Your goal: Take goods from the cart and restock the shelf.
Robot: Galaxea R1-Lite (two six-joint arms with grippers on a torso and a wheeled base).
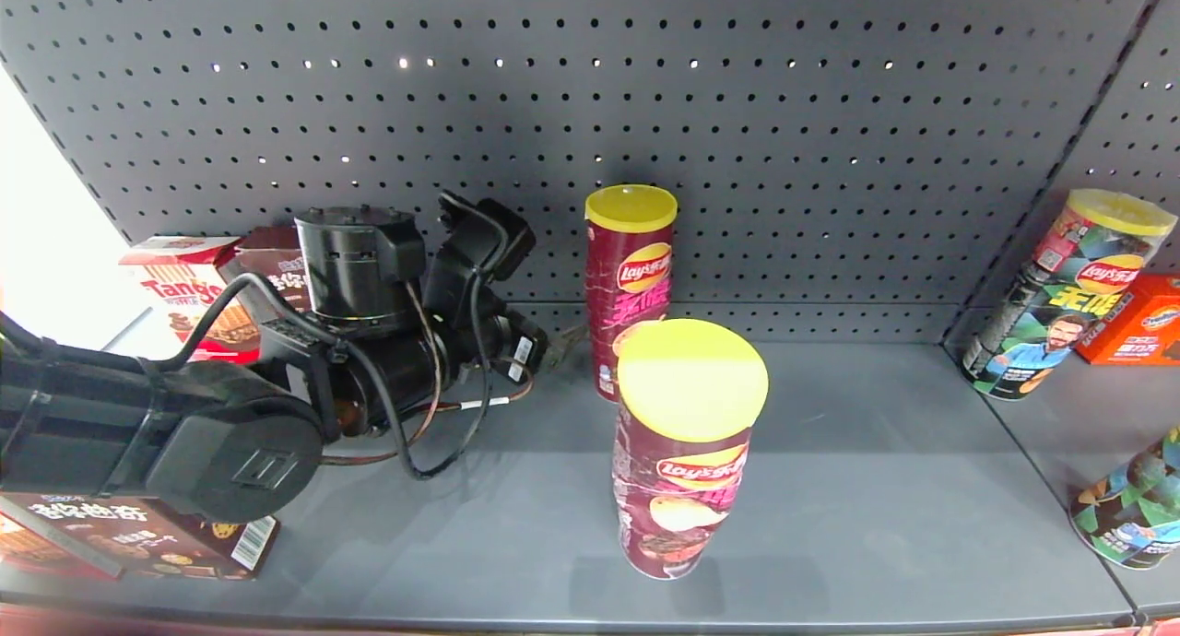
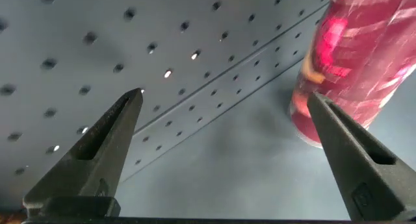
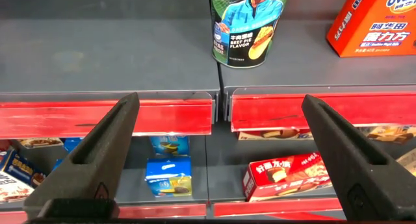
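Observation:
Two maroon chip cans with yellow lids stand upright on the grey shelf (image 1: 876, 488). One can (image 1: 631, 286) is at the back by the pegboard, the other (image 1: 687, 452) is nearer the front edge. My left arm (image 1: 369, 341) lies low over the shelf, left of the back can. My left gripper (image 2: 226, 95) is open and holds nothing, with the back can (image 2: 361, 62) just past one fingertip. My right gripper (image 3: 221, 99) is open and holds nothing, in front of the red shelf edge (image 3: 162, 117).
A wafer box (image 1: 189, 290) and a brown box (image 1: 138, 535) sit at the shelf's left. On the right bay stand a green can (image 1: 1060, 295) (image 3: 247, 26) and an orange box (image 1: 1138, 323); another can (image 1: 1129, 507) lies nearer. Lower shelves hold boxes (image 3: 286, 178).

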